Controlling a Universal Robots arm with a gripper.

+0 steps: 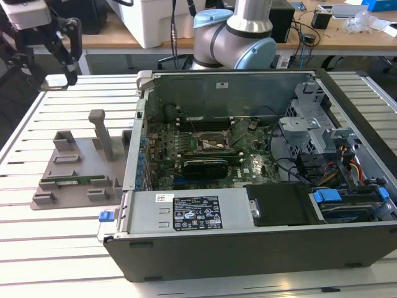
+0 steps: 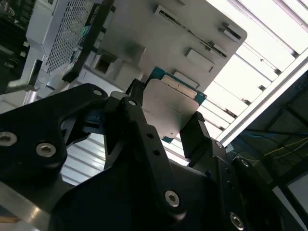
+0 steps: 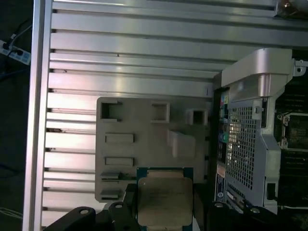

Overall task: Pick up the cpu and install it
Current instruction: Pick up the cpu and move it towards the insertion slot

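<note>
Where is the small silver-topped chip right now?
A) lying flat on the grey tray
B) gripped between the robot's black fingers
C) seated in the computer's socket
B: in the second wrist view the cpu sits clamped between the black fingers of the gripper.

Computer case (image 1: 248,248) top: open above socket (image 1: 214,144).
Case side wall (image 1: 133,158): between socket and fixture plate (image 1: 69,169).
Gripper (image 2: 167,106) gripping cpu (image 2: 168,113): outside that wall.
</note>
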